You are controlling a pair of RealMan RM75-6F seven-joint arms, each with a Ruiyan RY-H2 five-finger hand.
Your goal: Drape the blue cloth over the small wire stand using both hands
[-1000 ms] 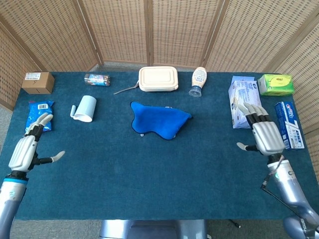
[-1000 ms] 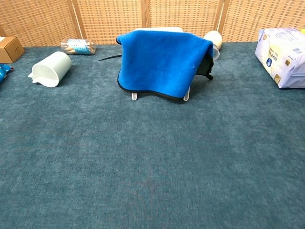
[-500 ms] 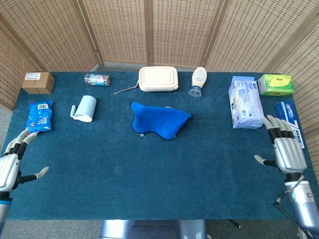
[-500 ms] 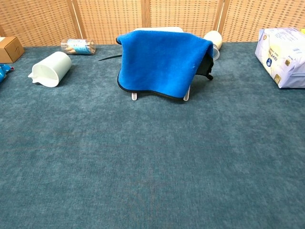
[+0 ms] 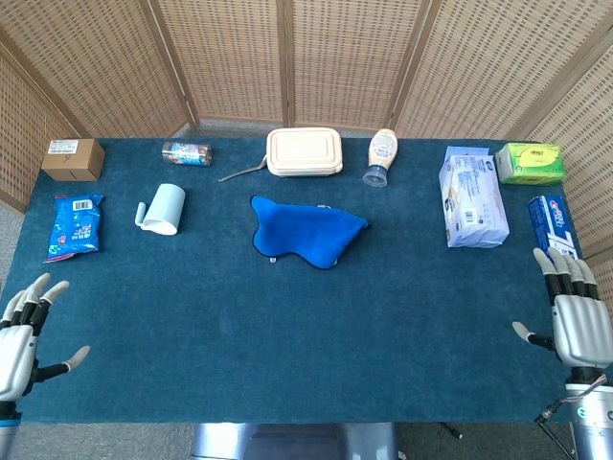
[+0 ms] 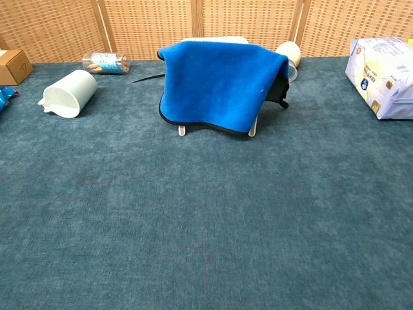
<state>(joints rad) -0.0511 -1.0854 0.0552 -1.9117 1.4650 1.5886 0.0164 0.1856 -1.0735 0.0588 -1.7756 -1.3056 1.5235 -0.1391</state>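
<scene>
Blue cloth (image 6: 216,84) draped over wire stand (image 6: 182,130) — white feet showing; white jug (image 6: 70,92) left, tipped.

The table (image 5: 287,335) carries a dark teal cloth cover. Directly on it rest the wire stand's feet (image 6: 182,131), a tipped white jug (image 5: 162,208), a cardboard box (image 5: 73,159), a lidded container (image 5: 304,151) and packets (image 5: 473,196).

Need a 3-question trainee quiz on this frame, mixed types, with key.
1. True or false: the blue cloth hangs over the wire stand.
2. The white pitcher is: A) upright B) on its side C) on the lunch box.
3. Fill in: both the left hand and right hand are ___ and hold nothing.

Key: 1 true; 2 B; 3 open.
</scene>
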